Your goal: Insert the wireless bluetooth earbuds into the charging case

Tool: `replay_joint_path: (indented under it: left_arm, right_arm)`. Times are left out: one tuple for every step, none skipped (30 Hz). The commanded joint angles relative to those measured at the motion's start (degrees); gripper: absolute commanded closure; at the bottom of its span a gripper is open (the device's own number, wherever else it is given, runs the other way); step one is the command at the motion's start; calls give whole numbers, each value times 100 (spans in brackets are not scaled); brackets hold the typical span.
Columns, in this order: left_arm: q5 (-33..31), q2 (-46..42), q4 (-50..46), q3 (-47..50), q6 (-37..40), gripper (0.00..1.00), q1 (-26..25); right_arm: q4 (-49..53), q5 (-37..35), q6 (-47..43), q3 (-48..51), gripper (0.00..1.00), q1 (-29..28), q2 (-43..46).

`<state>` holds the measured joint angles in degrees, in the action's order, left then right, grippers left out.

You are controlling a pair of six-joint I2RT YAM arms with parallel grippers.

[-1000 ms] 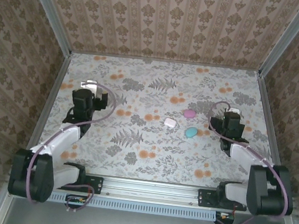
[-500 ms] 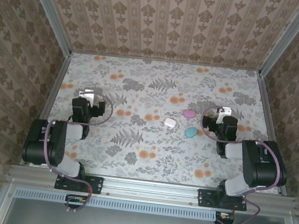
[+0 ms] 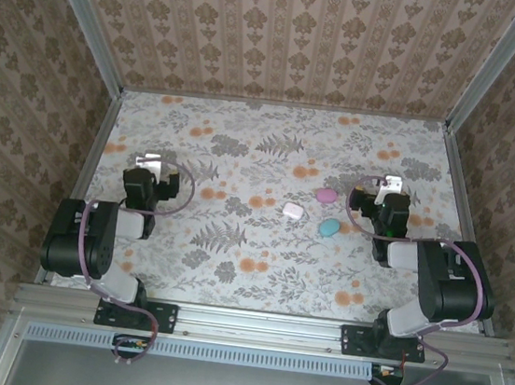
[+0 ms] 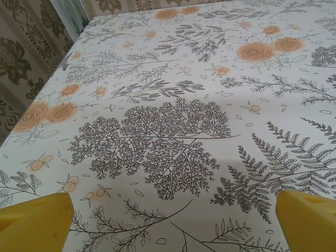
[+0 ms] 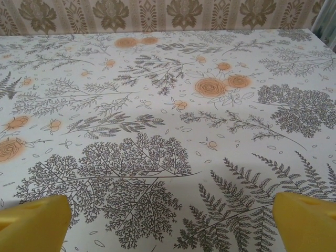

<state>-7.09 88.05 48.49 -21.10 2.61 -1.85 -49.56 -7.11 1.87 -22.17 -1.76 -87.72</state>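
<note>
Pink case [image 3: 326, 195], teal case [image 3: 329, 227], white case [image 3: 293, 211]: tiny, prob. shut, unclear.

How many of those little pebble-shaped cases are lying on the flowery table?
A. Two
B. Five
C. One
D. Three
D: the top view shows three of them grouped right of the middle of the table: a pink case, a white case and a teal case.

looks like a robot lab test booth: aluminium frame [image 3: 89, 20], wallpaper-print panel walls [image 3: 286, 36], floral tabletop [image 3: 260, 245], mounting rail [image 3: 260, 324] up front
</note>
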Motion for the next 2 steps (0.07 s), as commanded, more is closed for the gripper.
replay_joint_path:
  left_arm:
    - [-115,-2,170,-140,-79,0,-39]
    - [-110,-5,171,-142,-72,0,-40]
  right_arm:
    - [-52,-93,42,-73,0,-23,-11]
    - [-49,-97,42,-70,0,-19,-1]
